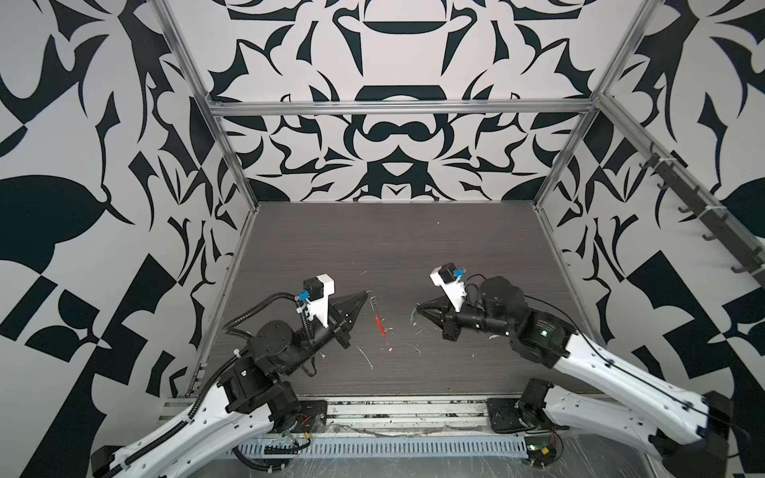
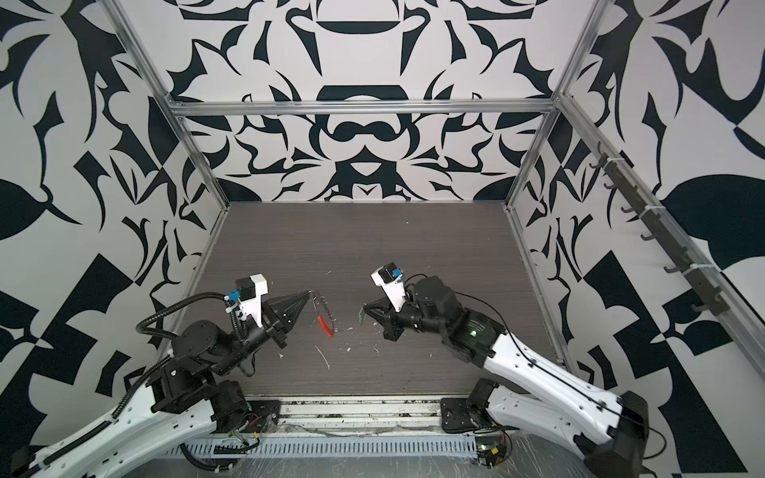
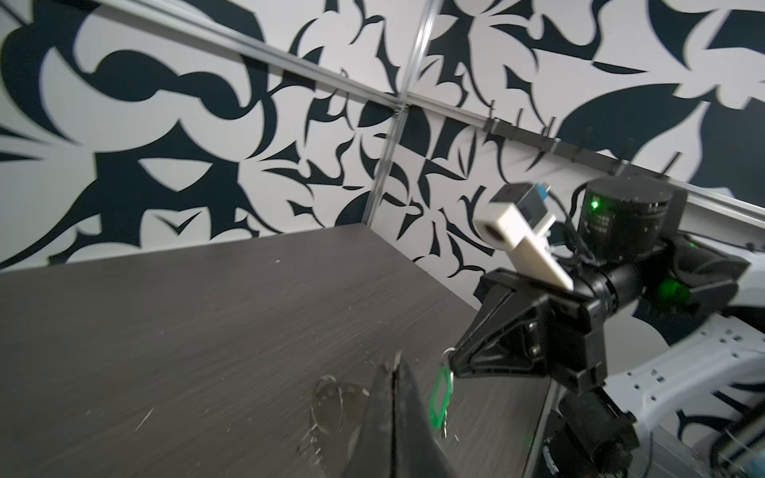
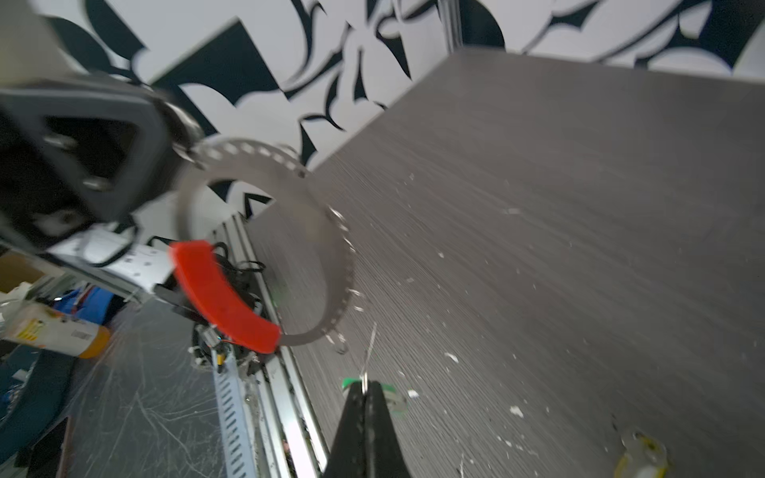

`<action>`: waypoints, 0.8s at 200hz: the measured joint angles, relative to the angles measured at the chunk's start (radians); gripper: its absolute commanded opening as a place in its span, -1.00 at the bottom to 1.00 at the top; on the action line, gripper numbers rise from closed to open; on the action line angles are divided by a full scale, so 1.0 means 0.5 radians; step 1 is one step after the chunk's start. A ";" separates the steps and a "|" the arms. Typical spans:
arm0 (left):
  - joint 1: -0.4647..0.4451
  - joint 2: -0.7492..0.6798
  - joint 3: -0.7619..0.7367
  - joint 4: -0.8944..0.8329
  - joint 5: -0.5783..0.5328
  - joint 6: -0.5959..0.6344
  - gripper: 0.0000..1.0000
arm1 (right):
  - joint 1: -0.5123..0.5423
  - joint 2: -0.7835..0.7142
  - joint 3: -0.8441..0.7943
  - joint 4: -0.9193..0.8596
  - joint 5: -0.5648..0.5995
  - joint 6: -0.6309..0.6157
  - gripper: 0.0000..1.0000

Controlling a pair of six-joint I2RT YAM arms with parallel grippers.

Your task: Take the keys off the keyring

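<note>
Above the near middle of the counter (image 1: 393, 248), both arms hold their grippers off the surface, tips turned toward each other with a gap between them.

The left gripper (image 1: 365, 294) is pinched together on the keyring (image 4: 256, 163) at the top of the loop. The loop hangs down from the tip, and the red sleeve (image 1: 380, 325) sits on its lowest stretch, well clear of the counter. In the right wrist view the keyring shows as a grey metal ring, with the sleeve (image 4: 223, 296) sharp against it.

The right gripper (image 1: 417, 308) is clamped on the green tag (image 1: 412, 318), which dangles just under its tip. In the left wrist view the tag (image 3: 441, 397) hangs upright below the black fingers, its pale window facing the camera. In both top views the tag and the keyring are apart, with bare counter showing between them.

White scraps (image 1: 366, 356) lie scattered on the counter under and between the two grippers. In the right wrist view a small yellowish piece (image 4: 639, 453) lies on the counter, away from both grippers, too blurred to say whether it is the key.
</note>
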 measured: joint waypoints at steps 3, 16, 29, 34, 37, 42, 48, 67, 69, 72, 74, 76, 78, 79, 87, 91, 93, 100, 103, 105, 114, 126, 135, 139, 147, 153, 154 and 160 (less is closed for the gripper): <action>0.000 0.002 -0.002 -0.010 -0.021 -0.012 -1.00 | -0.011 0.039 -0.017 0.012 -0.002 0.010 -1.00; 0.000 0.005 -0.037 -0.026 -0.109 -0.067 -1.00 | -0.044 0.194 -0.091 0.045 -0.005 0.041 -1.00; 0.000 0.015 -0.081 -0.066 -0.185 -0.122 -1.00 | -0.053 0.323 -0.156 0.087 -0.011 0.075 -1.00; 0.000 0.024 -0.095 -0.088 -0.214 -0.142 -1.00 | -0.053 0.372 -0.180 0.107 -0.018 0.087 -1.00; 0.000 0.032 -0.101 -0.104 -0.234 -0.156 -1.00 | -0.053 0.394 -0.192 0.123 -0.023 0.094 -1.00; 0.000 0.049 -0.111 -0.130 -0.266 -0.177 -1.00 | -0.053 0.435 -0.210 0.148 -0.027 0.105 -1.00; 0.000 0.069 -0.121 -0.160 -0.305 -0.199 -1.00 | -0.053 0.484 -0.230 0.187 -0.034 0.121 -1.00; 0.000 0.142 -0.130 -0.253 -0.417 -0.274 -1.00 | -0.053 0.629 -0.278 0.316 -0.053 0.161 -1.00; 0.000 0.150 -0.131 -0.259 -0.428 -0.282 -1.00 | -0.053 0.646 -0.283 0.332 -0.056 0.167 -1.00; 0.000 0.159 -0.132 -0.263 -0.438 -0.288 -1.00 | -0.055 0.671 -0.289 0.356 -0.062 0.175 -1.00; 0.000 0.166 -0.134 -0.268 -0.447 -0.297 -1.00 | -0.055 0.682 -0.292 0.364 -0.061 0.176 -1.00; 0.000 0.175 -0.134 -0.274 -0.459 -0.307 -1.00 | -0.056 0.700 -0.295 0.379 -0.065 0.182 -1.00; 0.000 0.182 -0.135 -0.276 -0.465 -0.312 -1.00 | -0.056 0.716 -0.298 0.394 -0.069 0.187 -1.00; 0.000 0.186 -0.137 -0.280 -0.472 -0.317 -1.00 | -0.057 0.726 -0.300 0.402 -0.070 0.188 -1.00; 0.004 0.213 -0.144 -0.294 -0.503 -0.344 -1.00 | -0.065 0.794 -0.307 0.449 -0.079 0.201 -1.00; 0.011 0.230 -0.146 -0.305 -0.515 -0.360 -1.00 | -0.069 0.829 -0.307 0.469 -0.084 0.209 -1.00; 0.014 0.238 -0.146 -0.309 -0.521 -0.367 -1.00 | -0.070 0.840 -0.307 0.479 -0.086 0.213 -1.00; 0.032 0.271 -0.147 -0.328 -0.533 -0.397 -1.00 | -0.079 0.895 -0.307 0.525 -0.090 0.227 -1.00; 0.044 0.288 -0.147 -0.333 -0.535 -0.412 -1.00 | -0.082 0.920 -0.307 0.554 -0.095 0.236 -1.00; 0.050 0.295 -0.147 -0.338 -0.535 -0.417 -1.00 | -0.083 0.932 -0.307 0.571 -0.097 0.238 -1.00; 0.105 0.352 -0.147 -0.348 -0.526 -0.455 -1.00 | -0.092 0.985 -0.303 0.631 -0.096 0.251 -1.00; 0.203 0.433 -0.147 -0.357 -0.486 -0.505 -1.00 | -0.099 1.048 -0.303 0.668 -0.085 0.272 -0.98; 0.290 0.501 -0.149 -0.360 -0.451 -0.549 -1.00 | -0.104 1.092 -0.303 0.675 -0.066 0.287 -0.79; 0.333 0.535 -0.154 -0.358 -0.430 -0.568 -1.00 | -0.104 1.105 -0.303 0.677 -0.057 0.288 -0.67; 0.394 0.578 -0.167 -0.358 -0.402 -0.599 -1.00 | -0.104 1.128 -0.303 0.679 -0.034 0.294 -0.46; 0.437 0.604 -0.185 -0.352 -0.379 -0.624 -1.00 | -0.104 1.134 -0.303 0.681 -0.018 0.295 -0.35; 0.446 0.610 -0.191 -0.350 -0.377 -0.629 -1.00 | -0.105 1.134 -0.303 0.683 -0.014 0.305 -0.34; 0.481 0.628 -0.208 -0.343 -0.359 -0.649 -1.00 | -0.105 1.131 -0.303 0.690 0.003 0.309 -0.27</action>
